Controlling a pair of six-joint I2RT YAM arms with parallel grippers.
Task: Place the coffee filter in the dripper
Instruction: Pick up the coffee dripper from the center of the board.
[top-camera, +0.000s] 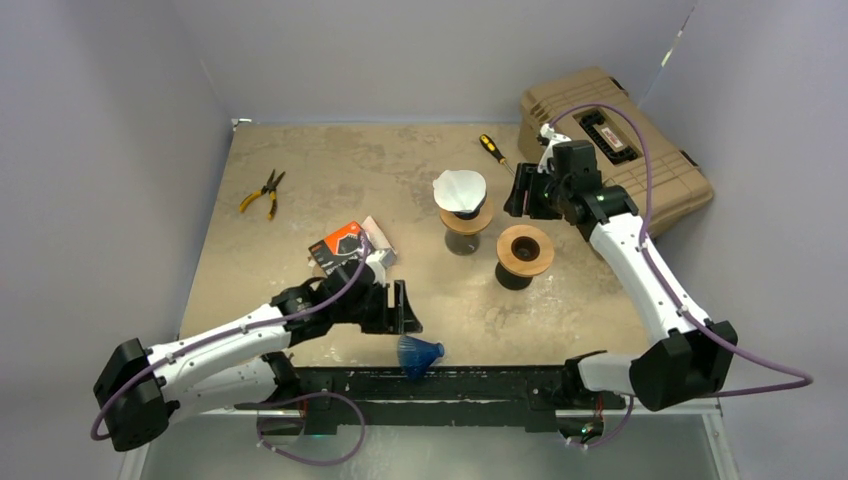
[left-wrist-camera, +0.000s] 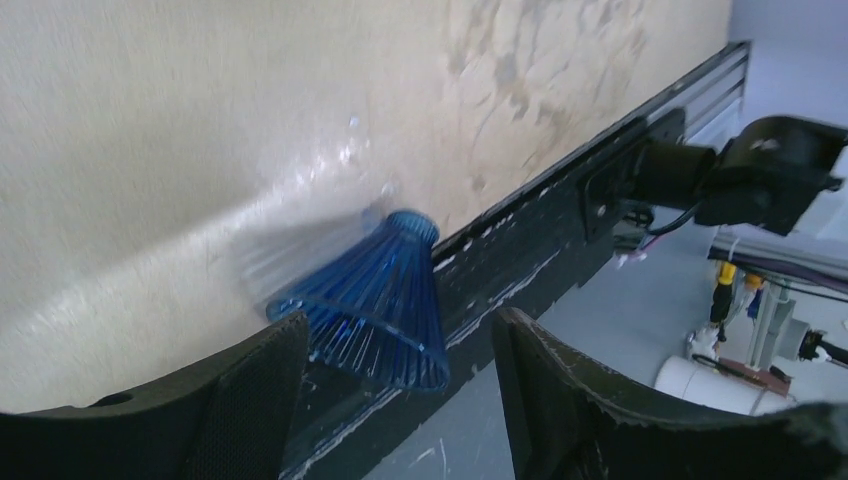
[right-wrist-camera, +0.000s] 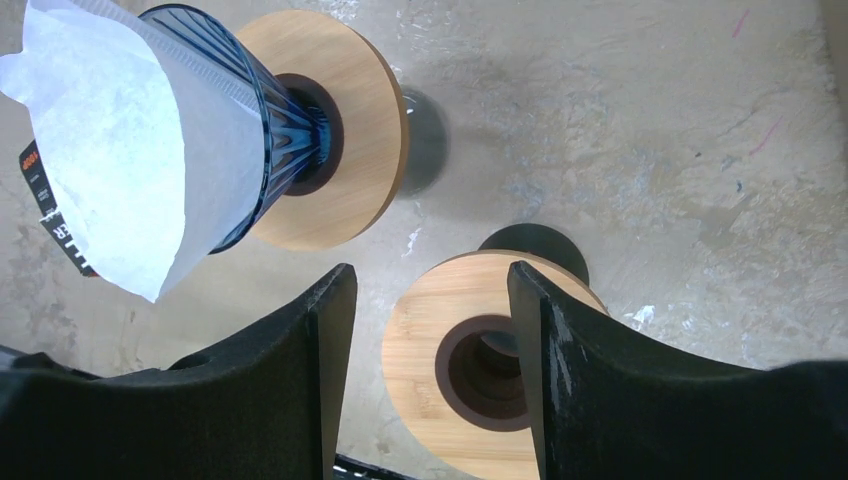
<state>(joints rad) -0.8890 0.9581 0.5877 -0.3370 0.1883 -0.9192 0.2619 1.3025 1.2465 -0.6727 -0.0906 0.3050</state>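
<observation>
A white paper coffee filter sits in a blue dripper on a round wooden stand. In the right wrist view the filter fills that dripper at the upper left. A second wooden stand is bare; it lies below my right gripper. The right gripper is open and empty, just right of the filter. A second blue dripper lies on its side at the table's near edge. My left gripper is open just above it, and the dripper touches neither finger.
A tan tool case stands at the back right, with a screwdriver beside it. Yellow pliers lie at the back left. An orange and black package lies next to the left arm. A black rail runs along the near edge.
</observation>
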